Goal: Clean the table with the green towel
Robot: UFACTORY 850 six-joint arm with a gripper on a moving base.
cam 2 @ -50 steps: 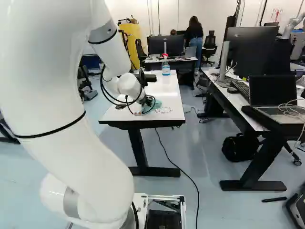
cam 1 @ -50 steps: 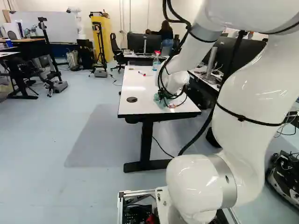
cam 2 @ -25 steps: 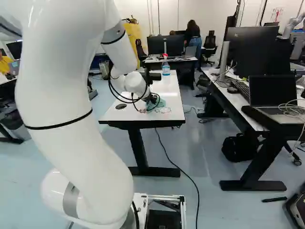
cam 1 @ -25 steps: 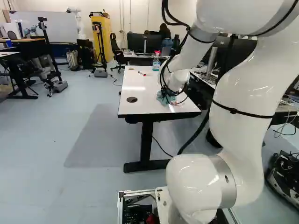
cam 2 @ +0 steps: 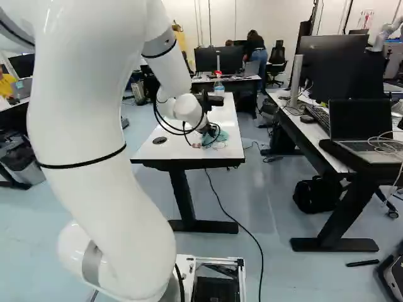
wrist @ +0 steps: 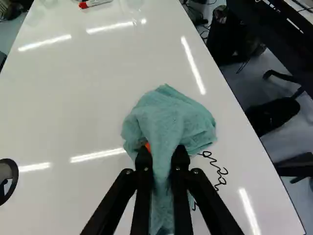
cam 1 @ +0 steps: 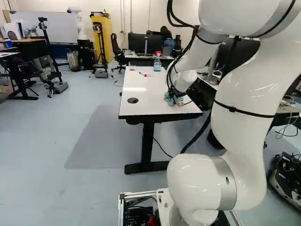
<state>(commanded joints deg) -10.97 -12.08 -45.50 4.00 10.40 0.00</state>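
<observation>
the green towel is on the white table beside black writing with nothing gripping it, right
Not quite: the wrist view shows the fingers pinching the green towel between them. It is on the white table beside black writing, as you say.

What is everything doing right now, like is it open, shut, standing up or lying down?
Gripper: shut on the towel
Green towel: bunched up, on the table
Black writing: not wiped off yet
Marker: lying down
Spray bottle: standing up
Laptop: open, screen dark
</observation>
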